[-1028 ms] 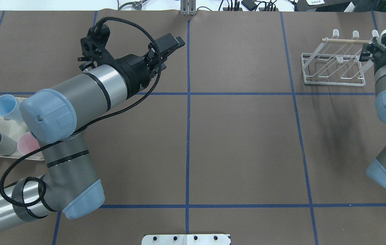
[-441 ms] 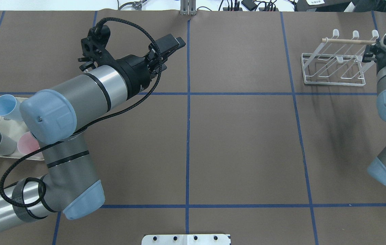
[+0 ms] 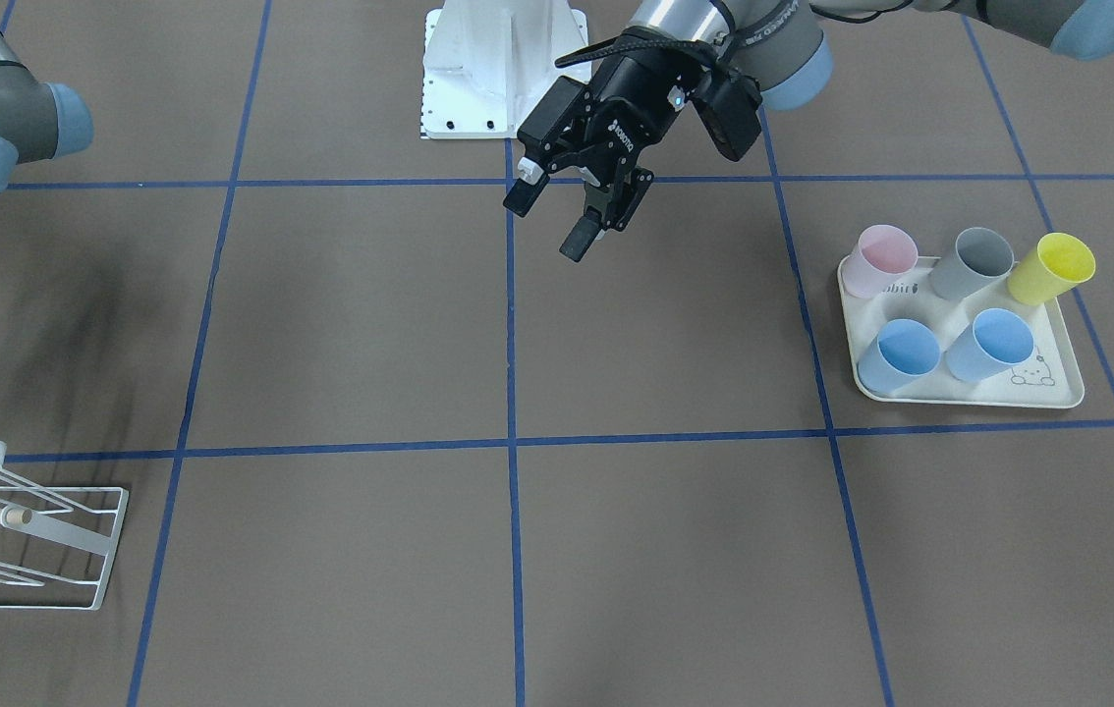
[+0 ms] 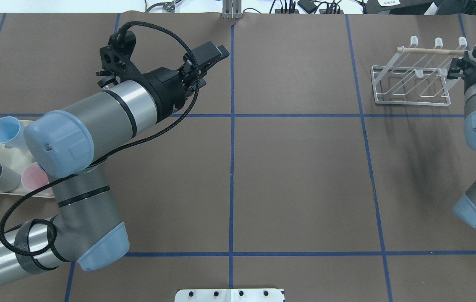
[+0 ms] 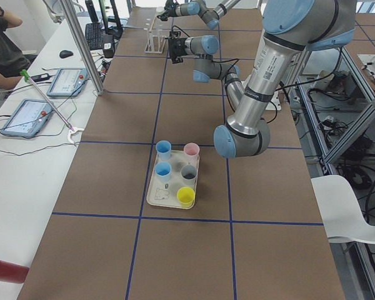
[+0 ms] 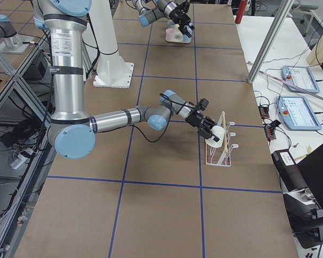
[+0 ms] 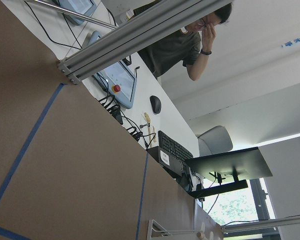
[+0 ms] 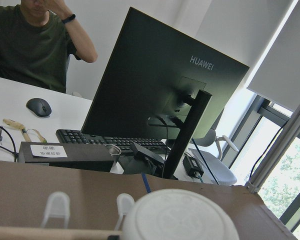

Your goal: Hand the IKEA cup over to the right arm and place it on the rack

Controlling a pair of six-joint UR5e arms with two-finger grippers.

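Right gripper (image 6: pixel 212 130) is clamped on the white IKEA cup (image 8: pixel 180 216), right at the rack (image 4: pixel 411 82). Left gripper (image 3: pixel 545 223) is splayed and empty, well apart from the rack. Handover looks done; only hanging it up remains.

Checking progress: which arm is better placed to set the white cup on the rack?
Right. The right claw holds the white cup at the rack; the left claw hangs open, empty, mid-table.

Overhead and front-facing views look steeply down on the table (image 4: pixel 305 167) from opposite sides; two end views look along it; both wrist views share the rack (image 4: pixel 411 79).
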